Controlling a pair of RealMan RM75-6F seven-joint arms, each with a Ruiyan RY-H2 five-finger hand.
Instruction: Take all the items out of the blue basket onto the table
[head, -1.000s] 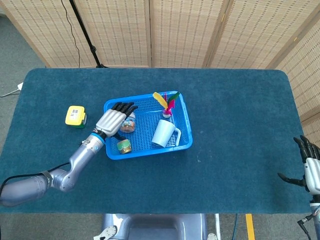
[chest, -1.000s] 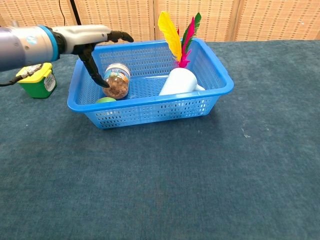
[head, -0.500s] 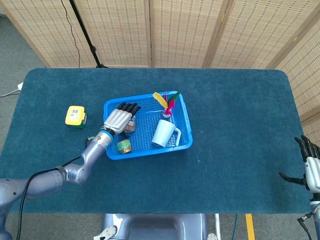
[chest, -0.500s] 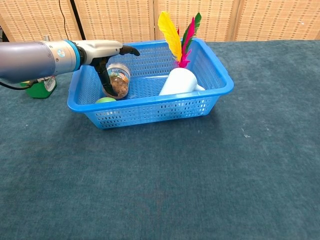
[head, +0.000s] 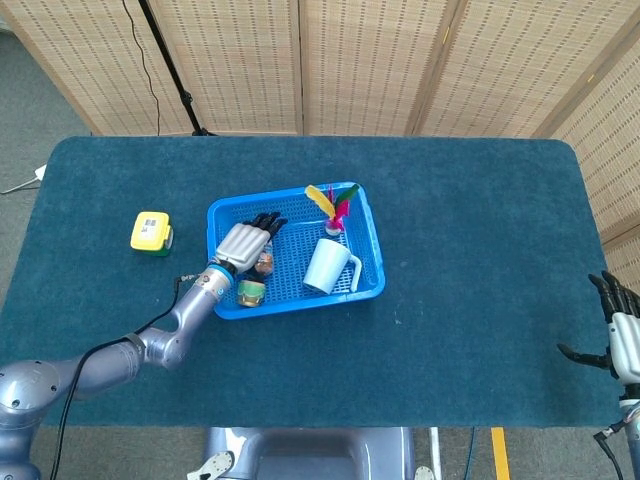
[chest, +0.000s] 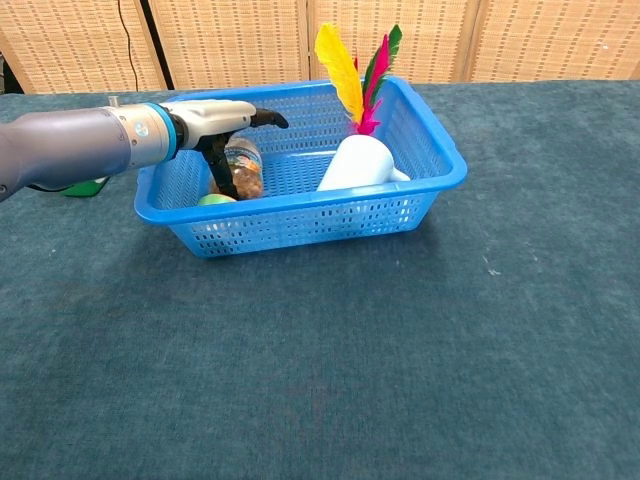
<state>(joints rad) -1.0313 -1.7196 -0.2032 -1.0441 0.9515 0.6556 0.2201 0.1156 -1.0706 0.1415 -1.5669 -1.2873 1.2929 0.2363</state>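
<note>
Over the basket (head: 372, 262) (chest: 300, 214): your left hand (head: 243, 243) (chest: 222, 115) is hovering, fingers spread around the jar (head: 264, 264) (chest: 246, 172), grip unclear.
Right hand (head: 618, 332): you are holding nothing, fingers apart.

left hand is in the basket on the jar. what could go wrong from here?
1. The left hand reaches over the jar, and a firm hold isn't visible; the jar might slip or tip on lifting.
2. The green-lidded jar sits right beside it and may get knocked.
3. The forearm crosses the blue basket rim; a careless lift might drag the basket, toppling the white cup and feather shuttlecock.
</note>
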